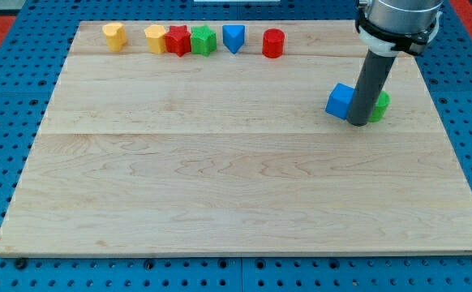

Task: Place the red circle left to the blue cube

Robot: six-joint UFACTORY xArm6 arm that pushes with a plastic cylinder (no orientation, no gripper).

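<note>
Dark rod upright — my tip (358, 123) touching blue cube (341, 100).

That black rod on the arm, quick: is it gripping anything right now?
No gripper here: my tip holds nothing and cannot open or close.
It sits on the board between the blue cube and a green block.

The dark rod (370, 88) stands in front of two blocks, covering the right part of the blue cube (339, 100) and the left part of a green cylinder. The arm's housing (398, 20) is cut off by the view's top edge. The red star (177, 40) overlaps the right side of a yellow block (154, 37).
</note>
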